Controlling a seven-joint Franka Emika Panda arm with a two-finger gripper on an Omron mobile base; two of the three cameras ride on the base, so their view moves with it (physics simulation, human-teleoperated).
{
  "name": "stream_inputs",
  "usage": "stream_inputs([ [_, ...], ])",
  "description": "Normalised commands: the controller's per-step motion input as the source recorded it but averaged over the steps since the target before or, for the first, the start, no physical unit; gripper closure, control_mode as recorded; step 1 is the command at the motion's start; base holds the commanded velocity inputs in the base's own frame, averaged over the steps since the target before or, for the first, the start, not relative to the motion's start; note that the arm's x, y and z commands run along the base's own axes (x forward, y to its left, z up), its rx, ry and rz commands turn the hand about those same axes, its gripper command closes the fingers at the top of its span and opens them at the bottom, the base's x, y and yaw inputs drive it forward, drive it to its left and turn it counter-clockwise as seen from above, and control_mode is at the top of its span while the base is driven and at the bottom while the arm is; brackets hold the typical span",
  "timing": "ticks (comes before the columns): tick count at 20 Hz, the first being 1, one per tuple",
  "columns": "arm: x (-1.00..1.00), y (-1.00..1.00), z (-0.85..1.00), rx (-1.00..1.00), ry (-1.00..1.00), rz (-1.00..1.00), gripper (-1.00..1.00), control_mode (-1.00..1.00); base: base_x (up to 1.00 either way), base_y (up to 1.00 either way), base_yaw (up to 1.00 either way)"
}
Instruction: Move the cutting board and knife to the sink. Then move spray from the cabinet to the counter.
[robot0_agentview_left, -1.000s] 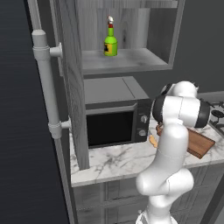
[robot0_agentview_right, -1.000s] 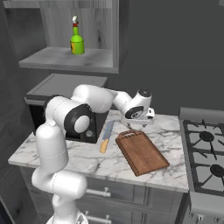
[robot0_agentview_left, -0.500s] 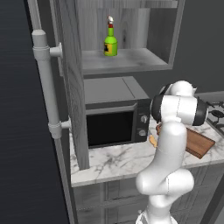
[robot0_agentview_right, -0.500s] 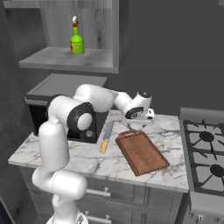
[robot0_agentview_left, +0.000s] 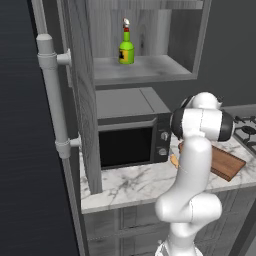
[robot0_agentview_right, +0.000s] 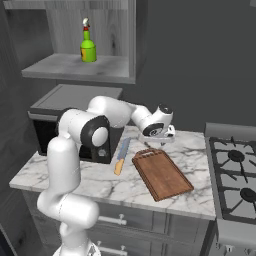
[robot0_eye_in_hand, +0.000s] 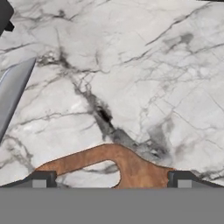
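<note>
Nothing much is shifting since the earlier frames: arm is creeping slightly, base is staying put, board (robot0_agentview_right: 162, 173) and knife (robot0_agentview_right: 121, 156) are lying where they were. Gripper (robot0_agentview_right: 158, 137) is hovering over the counter (robot0_agentview_right: 90, 182) just above the board's far handle end, jaws spread fully wide and holding nothing; in the hand view the two tips are straddling the looped handle (robot0_eye_in_hand: 114, 163) with bare marble beyond. Board is sitting flat on the marble, right of the microwave (robot0_agentview_left: 131, 139) and left of the stove (robot0_agentview_right: 234, 175), long axis running near-right to far-left. Knife is resting just left of the board, blade pointing far, orange grip toward the near edge, apart from the board. Handling call: board is looking like stiff solid wood, moderately heavy, not fragile, and lying flush so there's no edge to get under along the sides. Handle loop is looking like the best grab point, pinching across its thin bar; expecting the board to hang and swing from that end, so a firm squeeze is needed. Knife is looking light, thin and slippery, so I'd be taking it across the orange grip. Spray (robot0_agentview_left: 126, 47) is standing upright on the cabinet (robot0_agentview_left: 145, 70) shelf above the microwave, untouched.
</note>
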Motion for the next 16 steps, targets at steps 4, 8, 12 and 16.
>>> stream_inputs([
  [4,0.2,0.0,-0.06,0.06,0.0,0.08,-1.0,-1.0,0.0,0.0,0.0],
  [8,0.21,0.0,-0.08,0.06,0.0,0.07,-1.0,-1.0,0.0,0.0,0.0],
  [12,0.22,0.0,-0.09,0.04,0.0,0.06,-1.0,-1.0,0.0,0.0,0.0],
  [16,0.17,0.0,-0.14,0.04,0.0,0.06,-1.0,-1.0,0.0,0.0,0.0],
])
